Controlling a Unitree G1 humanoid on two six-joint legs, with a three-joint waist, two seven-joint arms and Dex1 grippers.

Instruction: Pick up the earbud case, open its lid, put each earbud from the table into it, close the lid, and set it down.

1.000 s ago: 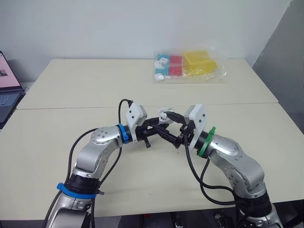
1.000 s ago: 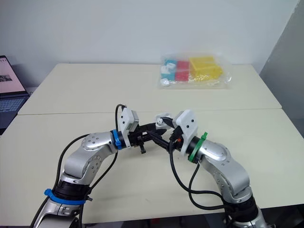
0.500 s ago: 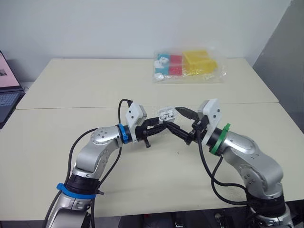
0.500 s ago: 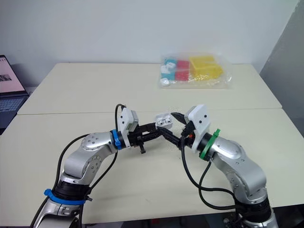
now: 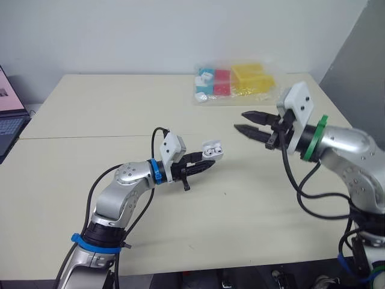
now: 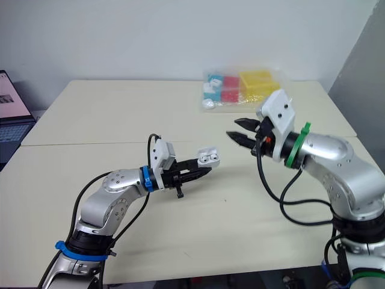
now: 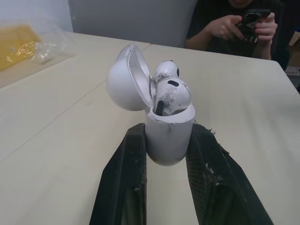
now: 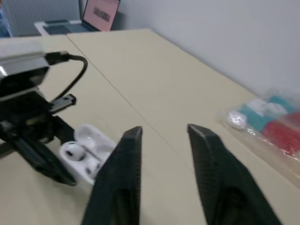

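The left gripper [image 5: 204, 162] is closed on the earbud case [image 7: 168, 133], one black finger pressed to each side of its white body, holding it just above the bench [image 5: 108, 108]. The fingers hide the lower flanks of the case. Its lid [image 7: 124, 79] stands hinged open, tipped back to one side. Two earbuds sit in the case: the nearer one [image 7: 172, 93] is scuffed with dark specks, and the farther one [image 7: 166, 70] is half hidden behind it. No lettering can be made out on the case or the lid.

Well apart from the case, on the robot's right and raised over the bench, the right gripper [image 5: 239, 120] hangs open and empty, its two fingers spread with a clear gap, their tips aimed toward the case.

Farther back, near the bench's far edge, lies a clear plastic bag [image 5: 237, 84] holding blue, red and yellow pieces; the crinkled film blurs what they are, and any labels are too small to read.

At the far left a laptop [image 5: 9, 114] is cut off by the frame edge, its pink screen unreadable.

In the left wrist view a person [image 7: 234, 23] in dark clothing sits beyond the bench, cropped at the top, holding a phone [image 7: 251, 18] in both hands.
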